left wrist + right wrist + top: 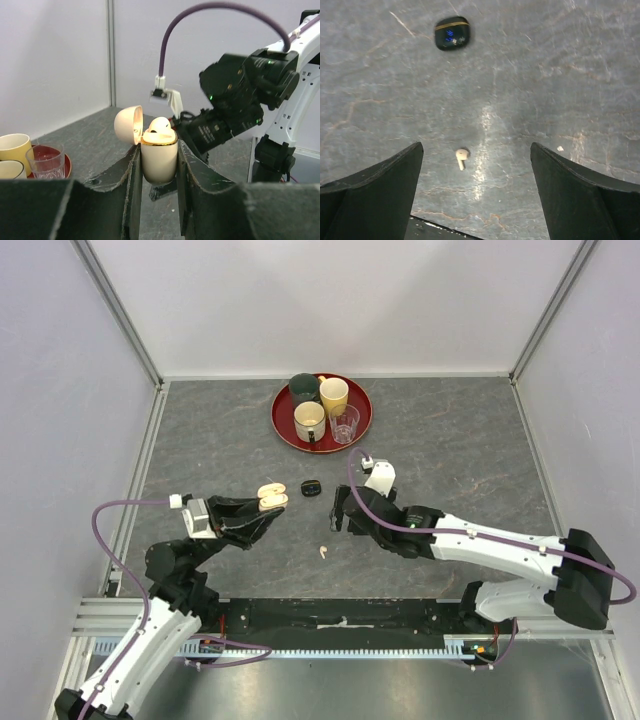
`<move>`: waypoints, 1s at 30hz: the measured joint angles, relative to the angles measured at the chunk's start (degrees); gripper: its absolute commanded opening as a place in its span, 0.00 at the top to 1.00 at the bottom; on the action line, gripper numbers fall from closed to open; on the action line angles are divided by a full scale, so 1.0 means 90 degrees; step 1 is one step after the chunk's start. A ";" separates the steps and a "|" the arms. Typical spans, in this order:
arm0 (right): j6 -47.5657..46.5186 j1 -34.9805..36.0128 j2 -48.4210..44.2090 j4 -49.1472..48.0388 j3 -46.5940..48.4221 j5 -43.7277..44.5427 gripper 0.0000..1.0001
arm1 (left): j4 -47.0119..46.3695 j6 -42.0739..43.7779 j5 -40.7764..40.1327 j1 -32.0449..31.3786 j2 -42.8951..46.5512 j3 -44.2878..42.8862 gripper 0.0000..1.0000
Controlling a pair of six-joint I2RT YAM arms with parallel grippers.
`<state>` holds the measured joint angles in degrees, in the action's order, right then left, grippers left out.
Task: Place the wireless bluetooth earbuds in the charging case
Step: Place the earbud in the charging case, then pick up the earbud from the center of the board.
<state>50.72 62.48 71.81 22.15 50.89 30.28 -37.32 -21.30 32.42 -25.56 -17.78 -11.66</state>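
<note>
The cream earbud [462,158] lies below, between the spread jaws of the right gripper [476,147] — stem crosswise to their closing line; the left gripper [159,149], farther from it, clamps the open case [159,161].

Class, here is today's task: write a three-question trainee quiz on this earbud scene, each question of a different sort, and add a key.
1. True or false: the left claw is shut on the open cream case.
2. What lies on the table beneath the right claw? A) a cream earbud B) a spoon C) a yellow cup
3. Fill in: the right claw's jaws stand ___.
Key: 1 true; 2 A; 3 open.
</note>
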 measured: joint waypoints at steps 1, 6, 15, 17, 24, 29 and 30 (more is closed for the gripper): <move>0.0170 0.0002 0.0114 0.0097 0.0005 0.0015 0.02 | 0.0046 0.0005 -0.0019 0.0000 0.0056 0.0000 0.98; 0.0833 -0.0005 0.0449 0.0653 0.0019 0.0272 0.02 | 0.0287 0.0041 -0.0109 0.0000 0.0457 0.0000 0.98; 0.1307 -0.0017 0.1030 0.0840 0.0321 0.0313 0.13 | 0.0865 0.0119 -0.0277 0.0000 0.1197 0.0000 0.98; 0.1426 -0.0015 0.1246 0.0843 0.0386 0.0206 0.16 | 0.0981 0.0131 -0.0289 0.0000 0.1277 -0.0002 0.98; 0.1685 -0.0015 0.1974 0.0852 0.0668 -0.0294 0.23 | 0.1224 0.0143 -0.0338 0.0000 0.1440 -0.0002 0.98; 0.1795 0.0095 0.2492 0.0816 0.0882 -0.0639 0.28 | 0.1336 0.0146 -0.0410 -0.0002 0.1569 0.0000 0.98; 0.1819 0.0153 0.2577 0.0818 0.0925 -0.0678 0.33 | 0.1362 0.0143 -0.0430 0.0000 0.1610 0.0000 0.98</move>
<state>67.09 63.86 95.00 29.52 59.22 24.18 -25.06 -20.01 28.56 -25.56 -3.29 -11.66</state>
